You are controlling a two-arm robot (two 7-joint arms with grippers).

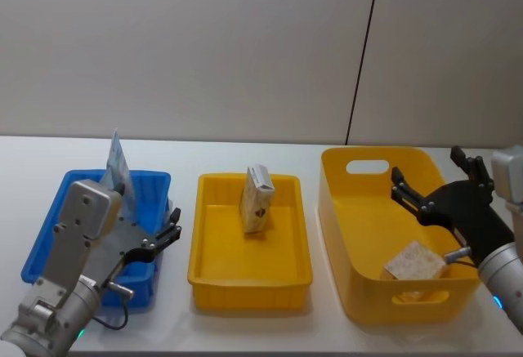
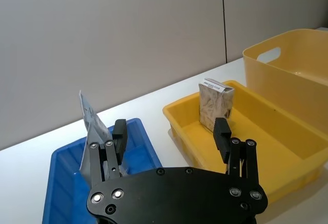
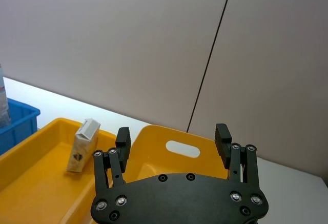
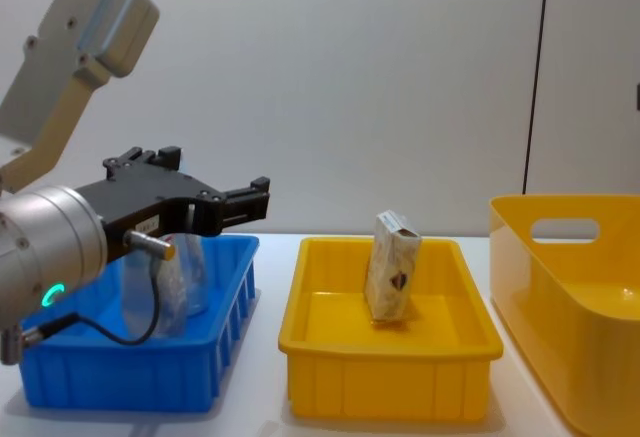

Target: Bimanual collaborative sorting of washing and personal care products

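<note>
the left end effector (image 1: 171,226) hovers over the front right part of the blue bin (image 1: 45,238), jaws spread wide and holding nothing. a pale pouch (image 1: 117,165) stands upright at the back of that bin. a beige pack (image 1: 257,200) stands slightly tilted in the back half of the shallow yellow tray (image 1: 245,279) in the middle of the worktop (image 1: 24,161). the right end effector (image 1: 426,166), also wide and empty, hangs above the deep yellow bin (image 1: 359,292), where a second pack (image 1: 415,261) lies on the floor near the front wall.
</note>
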